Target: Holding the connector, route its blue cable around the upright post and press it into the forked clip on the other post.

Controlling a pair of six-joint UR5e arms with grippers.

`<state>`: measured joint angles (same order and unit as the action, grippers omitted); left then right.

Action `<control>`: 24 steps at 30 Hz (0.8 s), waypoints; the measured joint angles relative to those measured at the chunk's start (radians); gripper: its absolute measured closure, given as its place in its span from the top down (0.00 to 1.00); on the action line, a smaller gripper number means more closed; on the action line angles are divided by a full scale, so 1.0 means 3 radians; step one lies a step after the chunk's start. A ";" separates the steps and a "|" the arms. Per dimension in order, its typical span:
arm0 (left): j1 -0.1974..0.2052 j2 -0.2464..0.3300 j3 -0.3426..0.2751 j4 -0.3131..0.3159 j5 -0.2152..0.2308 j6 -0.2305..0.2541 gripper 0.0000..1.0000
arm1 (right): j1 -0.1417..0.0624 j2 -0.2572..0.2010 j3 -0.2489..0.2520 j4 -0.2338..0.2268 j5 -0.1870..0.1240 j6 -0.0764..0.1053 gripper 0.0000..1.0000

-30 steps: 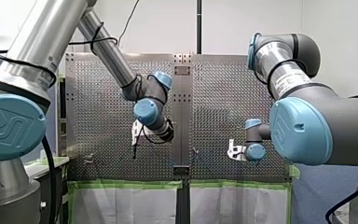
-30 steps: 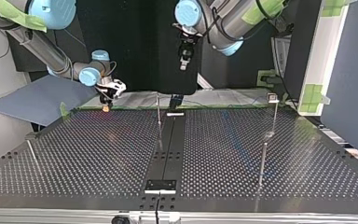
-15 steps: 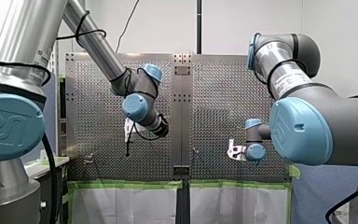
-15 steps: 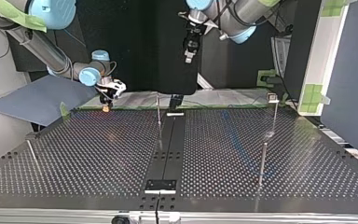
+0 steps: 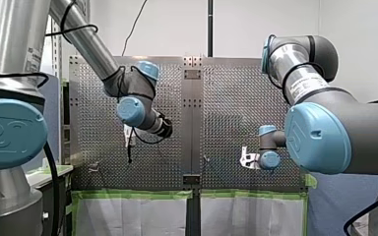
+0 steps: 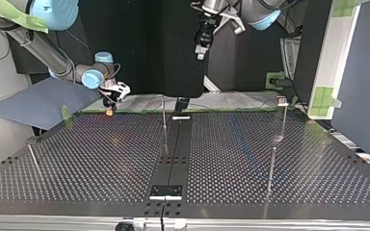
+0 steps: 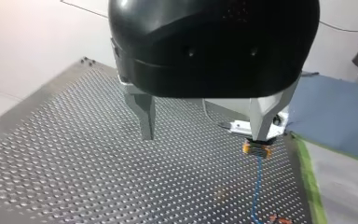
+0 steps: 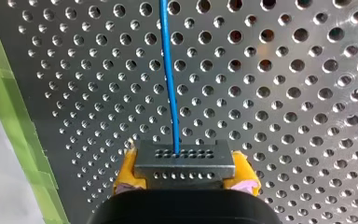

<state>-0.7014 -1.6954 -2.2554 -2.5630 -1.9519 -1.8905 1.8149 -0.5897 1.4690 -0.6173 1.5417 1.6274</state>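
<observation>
Left end effector (image 6: pixel 200 52) risen, fingers apart; right end effector (image 8: pixel 186 181) clamped on connector (image 8: pixel 185 158).

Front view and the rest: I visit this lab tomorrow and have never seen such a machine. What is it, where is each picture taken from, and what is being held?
These are two robot arms at a perforated metal table. The front view looks from behind the arms. The top view faces them from across the table, so the sides swap. The other two pictures come from cameras on the wrists. My right arm's end effector, with yellow pads, is low at the table's edge, shut on a small grey connector block. A thin blue cable runs from it over the holes. My left arm's black end effector hangs high, open and empty. On the table stand thin upright metal posts.
</observation>
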 joint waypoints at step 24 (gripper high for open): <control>0.0011 0.0649 -0.0343 0.0631 0.0004 0.0051 1.00 | 0.0002 -0.0002 -0.0043 0.0025 0.0030 -0.0090 0.00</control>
<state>-0.6981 -1.5006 -2.3583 -2.3736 -1.9507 -1.8752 1.8154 -0.5903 1.4562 -0.6098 1.5507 1.6003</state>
